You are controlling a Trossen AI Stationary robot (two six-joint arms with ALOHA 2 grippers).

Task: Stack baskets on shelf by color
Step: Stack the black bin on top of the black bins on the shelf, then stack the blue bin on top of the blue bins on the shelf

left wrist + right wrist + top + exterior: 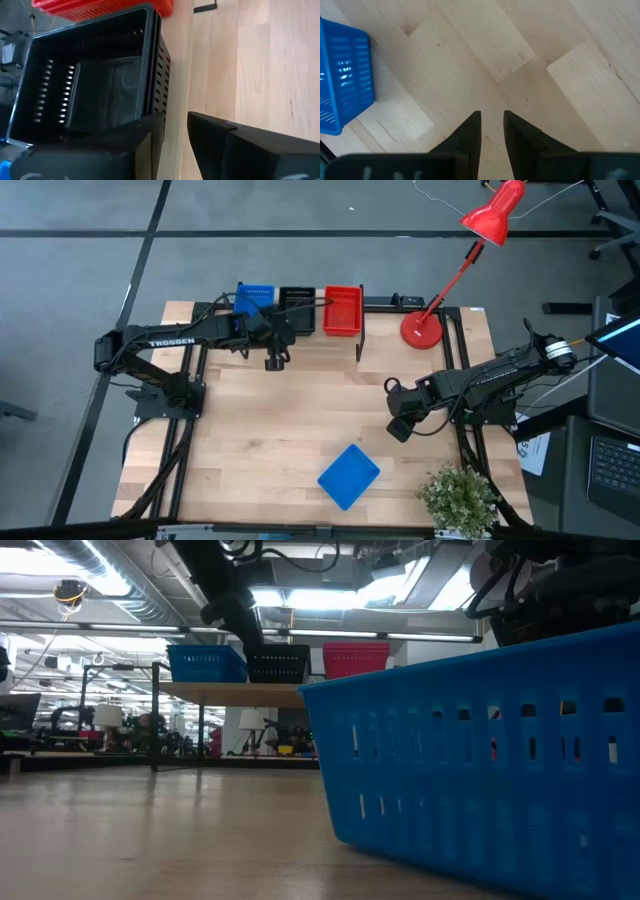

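The shelf (230, 692) stands at the table's far edge and carries a blue stack (255, 297), a black stack (296, 307) and a red stack (343, 310), left to right. One more blue basket (348, 476) rests on the tabletop near the near edge and fills the low view's right side (480, 760). My left gripper (175, 135) is open above the black stack's side wall (161, 75). My right gripper (492, 117) hovers over bare wood at the table's right, its fingers a narrow gap apart, with the loose blue basket (342, 80) off to one side. My left gripper comes at the black stack from above, with one finger (145, 145) over the side wall and the other (215, 140) out past the shelf's front edge. Whether either finger touches the wall I cannot tell.
A red desk lamp stands with its base (420, 328) at the table's far right, beside the red stack. A small potted plant (460, 495) sits at the near right corner. Bare wood lies between the shelf and the loose blue basket.
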